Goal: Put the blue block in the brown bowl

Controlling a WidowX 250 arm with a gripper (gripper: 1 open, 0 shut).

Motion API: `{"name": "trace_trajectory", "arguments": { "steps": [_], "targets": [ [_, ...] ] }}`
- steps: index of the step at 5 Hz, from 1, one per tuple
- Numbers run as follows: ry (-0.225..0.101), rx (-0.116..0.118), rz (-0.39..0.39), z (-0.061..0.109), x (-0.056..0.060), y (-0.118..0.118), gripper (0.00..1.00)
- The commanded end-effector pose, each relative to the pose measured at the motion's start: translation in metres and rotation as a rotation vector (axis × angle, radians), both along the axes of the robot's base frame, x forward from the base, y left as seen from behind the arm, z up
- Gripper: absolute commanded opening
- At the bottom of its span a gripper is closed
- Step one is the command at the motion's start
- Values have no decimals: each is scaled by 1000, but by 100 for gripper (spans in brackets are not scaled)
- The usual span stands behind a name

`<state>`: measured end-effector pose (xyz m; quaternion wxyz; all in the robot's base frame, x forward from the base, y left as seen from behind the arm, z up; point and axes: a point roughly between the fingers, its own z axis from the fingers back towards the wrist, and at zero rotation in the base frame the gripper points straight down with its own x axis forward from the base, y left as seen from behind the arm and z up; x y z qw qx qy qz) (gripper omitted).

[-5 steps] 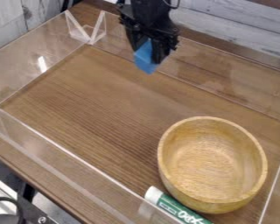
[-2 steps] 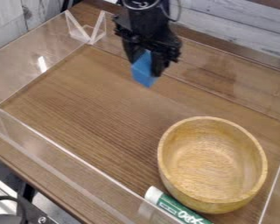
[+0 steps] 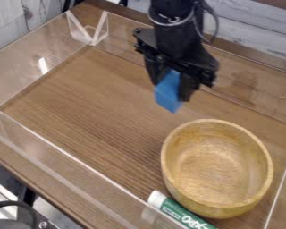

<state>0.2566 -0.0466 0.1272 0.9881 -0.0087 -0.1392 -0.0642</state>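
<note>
My black gripper [image 3: 172, 88] hangs over the wooden table, pointing steeply down, and is shut on the blue block [image 3: 168, 94]. The block is held off the table between the fingers, its lower end sticking out below them. The brown bowl [image 3: 217, 167] of light wood sits at the lower right, empty. The block hangs just above and to the left of the bowl's far rim, outside the bowl.
Clear plastic walls [image 3: 38, 63] ring the wooden table [image 3: 86, 107]. A white and green tube [image 3: 179, 213] lies at the front edge below the bowl. A clear triangular stand [image 3: 86, 29] sits at the back left.
The gripper has carried the blue block from the back of the table toward the front right, closer to the bowl. The grip on the block is unchanged.
</note>
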Motion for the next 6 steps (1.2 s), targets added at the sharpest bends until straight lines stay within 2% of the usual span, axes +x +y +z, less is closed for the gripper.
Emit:
{"name": "trace_trajectory", "arguments": {
  "steps": [1,3,5,6],
  "targets": [
    [-35,-18,-2,12,-14,-22,0],
    [-47,-37,-5,7,-40,-62,0],
    [-49,-64,0,-12,-51,-66,0],
    [-29,-79,5,-17,-53,-67,100]
  ]
}}
